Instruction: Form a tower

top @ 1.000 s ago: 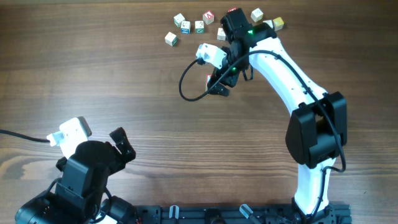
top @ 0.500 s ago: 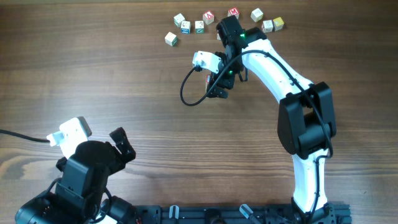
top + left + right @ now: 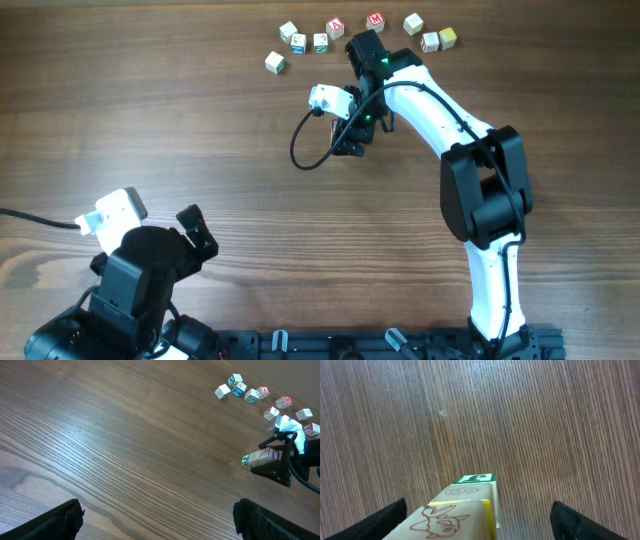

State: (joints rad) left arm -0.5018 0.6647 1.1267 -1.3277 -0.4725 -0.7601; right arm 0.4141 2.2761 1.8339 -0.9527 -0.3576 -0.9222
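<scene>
Two spread fingers [image 3: 380, 519] of the right end effector [image 3: 479, 517] flank the tower [image 3: 261, 457] on the bench [image 3: 150, 130] near the loose cubes [image 3: 300, 42], and an off-centre squeeze could knock the stack over.

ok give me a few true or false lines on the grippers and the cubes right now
1. The left gripper is open and empty. True.
2. The tower sits between the fingers of the right gripper. True.
3. The loose cubes are scattered beside the left gripper. False: they lie far from it, beyond the right gripper.
4. In the right wrist view, the tower's far end shows a blue face. False: that face is green and white.
</scene>
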